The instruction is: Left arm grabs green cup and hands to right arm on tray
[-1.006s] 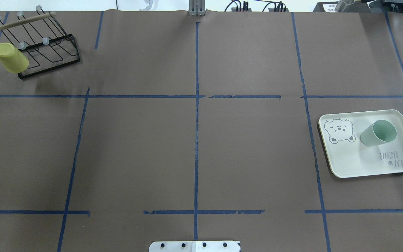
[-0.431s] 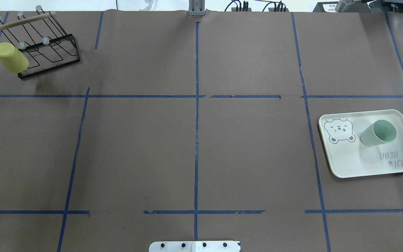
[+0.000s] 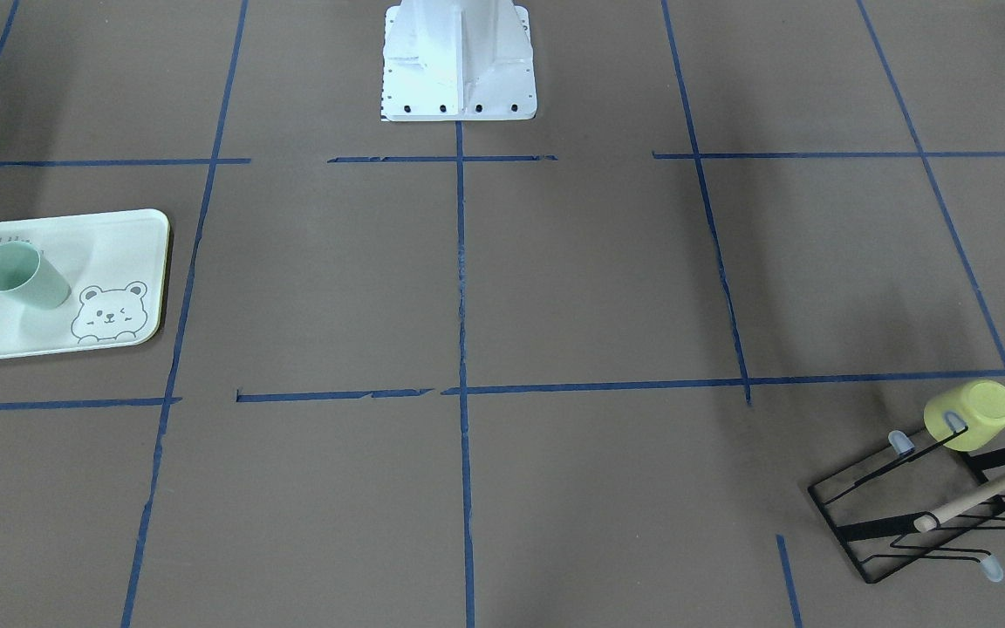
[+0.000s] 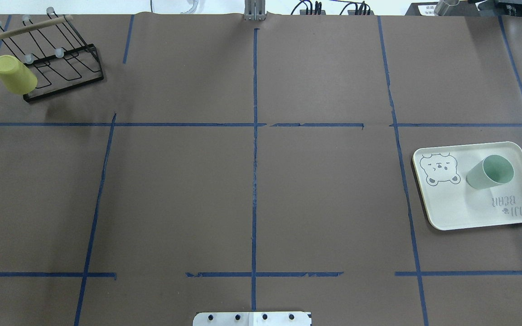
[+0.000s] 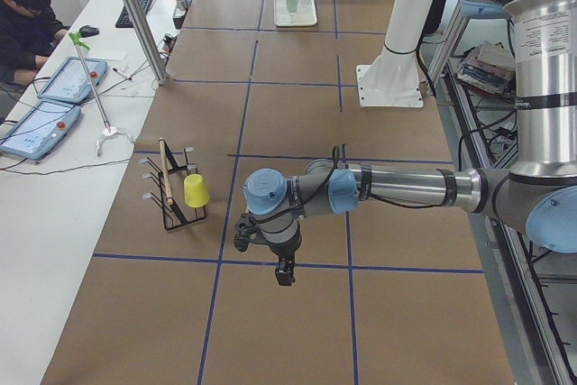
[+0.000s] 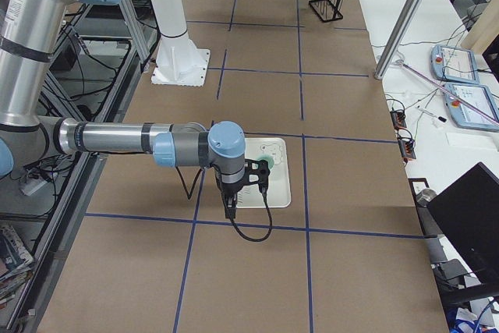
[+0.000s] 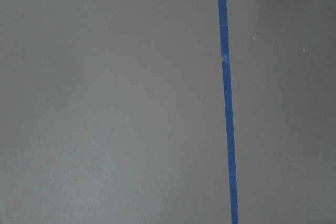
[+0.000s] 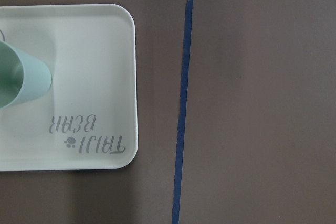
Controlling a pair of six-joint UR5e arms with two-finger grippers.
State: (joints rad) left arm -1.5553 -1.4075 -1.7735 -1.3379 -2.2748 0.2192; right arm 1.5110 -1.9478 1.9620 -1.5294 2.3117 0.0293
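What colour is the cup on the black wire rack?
Yellow-green: a small plain plastic tumbler, clearest in the overhead exterior view.

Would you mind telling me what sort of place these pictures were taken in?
Probably a robotics lab workstation: the left arm and the right arm reach over a table gridded with blue tape, and an operator sits beside tablets.

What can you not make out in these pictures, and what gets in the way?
1. Left gripper: only in the left side view, too small to tell open or shut.
2. Right gripper: likewise, right side view only.
3. Green cup: cut by the right wrist view's left edge.
4. Tray lettering: front view, partly behind the cup.
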